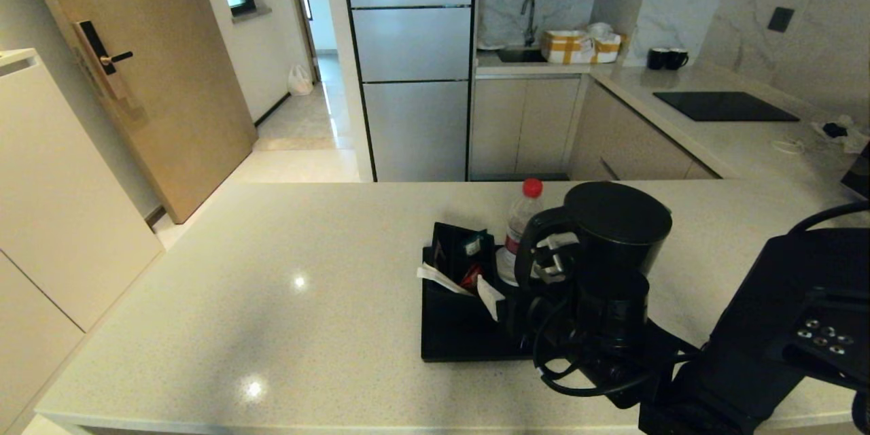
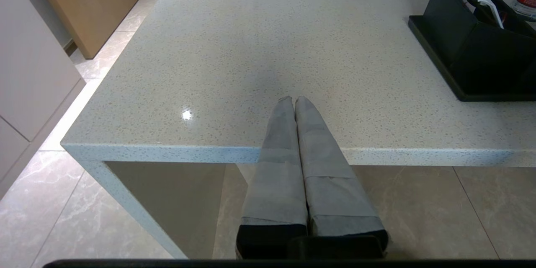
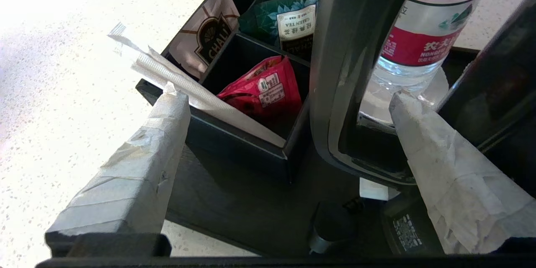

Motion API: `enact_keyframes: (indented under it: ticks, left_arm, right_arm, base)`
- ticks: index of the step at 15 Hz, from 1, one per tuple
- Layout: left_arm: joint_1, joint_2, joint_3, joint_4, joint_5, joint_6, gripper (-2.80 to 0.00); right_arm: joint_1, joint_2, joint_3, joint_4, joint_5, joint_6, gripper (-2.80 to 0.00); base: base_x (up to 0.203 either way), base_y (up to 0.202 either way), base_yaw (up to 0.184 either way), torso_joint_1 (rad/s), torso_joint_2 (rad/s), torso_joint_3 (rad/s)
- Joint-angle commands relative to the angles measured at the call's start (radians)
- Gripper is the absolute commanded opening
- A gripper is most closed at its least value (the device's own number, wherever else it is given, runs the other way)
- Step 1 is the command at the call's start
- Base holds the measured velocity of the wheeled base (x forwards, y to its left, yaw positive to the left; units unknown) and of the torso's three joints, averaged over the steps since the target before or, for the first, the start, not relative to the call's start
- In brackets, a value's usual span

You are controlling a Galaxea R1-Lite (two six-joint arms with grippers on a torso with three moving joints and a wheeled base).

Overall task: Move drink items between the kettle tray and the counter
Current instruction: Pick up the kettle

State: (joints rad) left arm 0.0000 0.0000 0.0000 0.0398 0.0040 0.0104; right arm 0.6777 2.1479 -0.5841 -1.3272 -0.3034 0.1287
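- The worktop (image 1: 272,299), a broad beige speckled slab with a glossy finish, spreads across the head view and carries everything of the task on its right half.
- The right arm (image 1: 768,340) comes in from the lower right of the head view, low over the worktop's near edge, and reaches toward the kettle.
- The kettle tray (image 1: 462,340), flat and black with a low rim, lies on the worktop right of centre; its near right part is hidden by the right claw and the arm's looped cable (image 1: 564,367).
- The kettle (image 1: 612,251), tall and dark with a loop handle (image 3: 335,71), stands on the tray's right side, handle turned left, with a white-wrapped finger of the right claw at the handle.
- The box of sachets (image 1: 457,265), black with compartments, sits on the tray's left part and holds tea packets, a red sachet and a white paper-wrapped stick.
- The water bottle (image 1: 522,224), clear with a red cap and red label, stands on the tray just behind the kettle handle, between the box and the kettle body.
- The right claw (image 3: 284,100) is spread wide, one finger beside the box and the other next to the kettle body, with the loop handle between them and untouched.
- The left claw (image 2: 292,99), pressed together with nothing in it, hangs over the worktop's near edge, well apart from the tray.
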Motion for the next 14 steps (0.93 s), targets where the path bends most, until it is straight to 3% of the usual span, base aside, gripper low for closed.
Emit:
enact_keyframes:
  ticks: [1, 12, 13, 14]
  left_arm:
    - [0.0, 0.0, 0.0, 0.0, 0.001, 0.0, -2.8]
    - [0.0, -0.001, 0.0, 0.001, 0.001, 0.0, -2.8]
    - [0.0, -0.001, 0.0, 0.0, 0.001, 0.0, -2.8]
    - [0.0, 0.0, 0.0, 0.0, 0.001, 0.0, -2.8]
  right_arm:
    - [0.0, 0.012, -0.013, -0.007, -0.002, 0.001, 0.0]
    - [0.0, 0.04, -0.045, -0.004, -0.005, -0.001, 0.0]
    - [0.0, 0.038, -0.043, -0.004, -0.005, -0.001, -2.8]
    - [0.0, 0.039, -0.043, -0.007, -0.005, -0.002, -2.8]
  base:
    - [0.0, 0.0, 0.0, 0.0, 0.0, 0.0]
    - [0.0, 0.0, 0.0, 0.0, 0.0, 0.0]
    - [0.0, 0.0, 0.0, 0.0, 0.0, 0.0]
    - [0.0, 0.0, 0.0, 0.0, 0.0, 0.0]
